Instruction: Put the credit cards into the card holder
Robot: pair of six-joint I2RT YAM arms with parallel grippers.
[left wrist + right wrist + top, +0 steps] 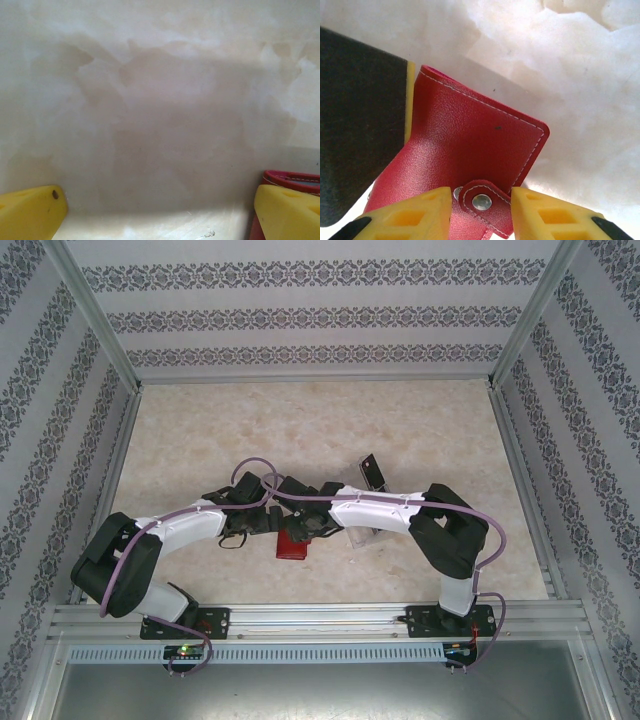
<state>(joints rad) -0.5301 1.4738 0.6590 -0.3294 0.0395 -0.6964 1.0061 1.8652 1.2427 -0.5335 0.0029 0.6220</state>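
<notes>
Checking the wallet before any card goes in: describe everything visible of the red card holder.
The card holder is a small red wallet, leather-like, with pale stitching along its edges. Its outer face is toward the wrist camera. It rests on the pale table, between the two arms as seen from above. A rounded snap tab with a metal stud sits between the right gripper's yellow fingers; whether they pinch it is unclear. A second stud shows beside the tab.
</notes>
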